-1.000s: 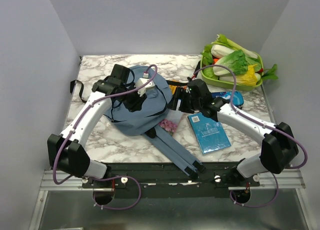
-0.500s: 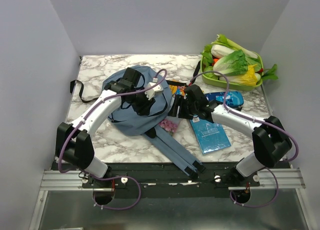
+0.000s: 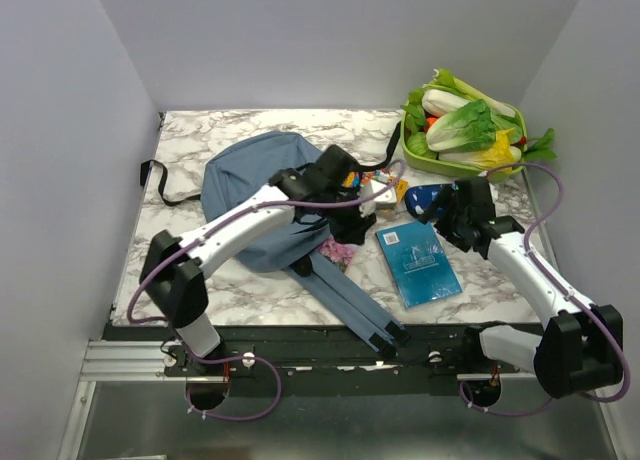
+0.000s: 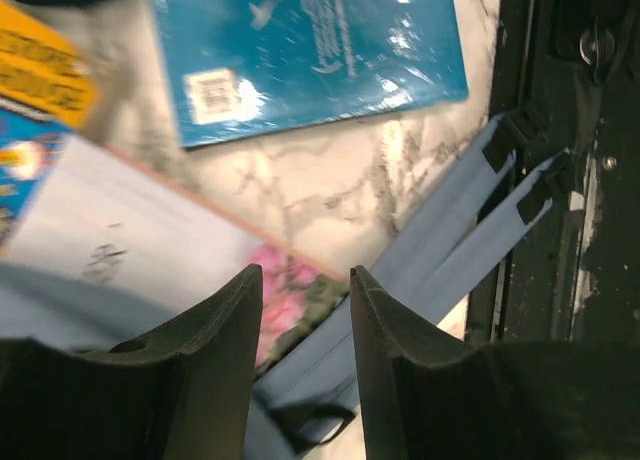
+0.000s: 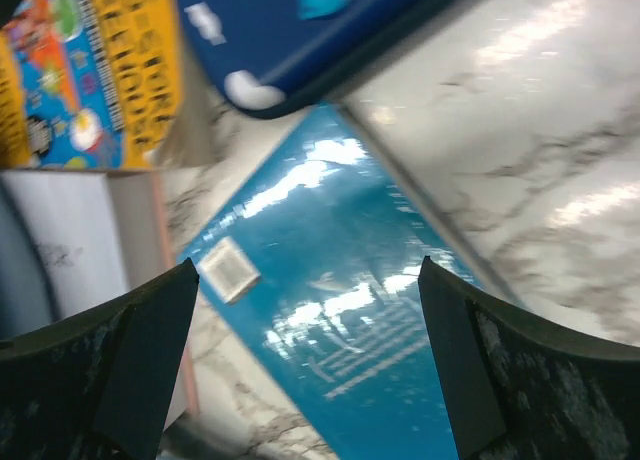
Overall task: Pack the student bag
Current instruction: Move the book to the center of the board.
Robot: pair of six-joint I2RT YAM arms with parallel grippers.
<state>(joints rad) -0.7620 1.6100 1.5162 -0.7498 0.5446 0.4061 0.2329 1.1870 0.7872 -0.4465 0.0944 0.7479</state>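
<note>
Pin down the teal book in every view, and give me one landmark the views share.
Top external: teal book lies right of centre, in the lower half.
Left wrist: teal book runs across the top edge.
Right wrist: teal book fills the centre down to the bottom edge.
Shared landmark: the white barcode label at one corner of the cover, visible in all three.

top cam high behind the rig, looking down on whole table (image 3: pixel 340 130); both wrist cams close, facing down; all three share teal book (image 3: pixel 418 263)
</note>
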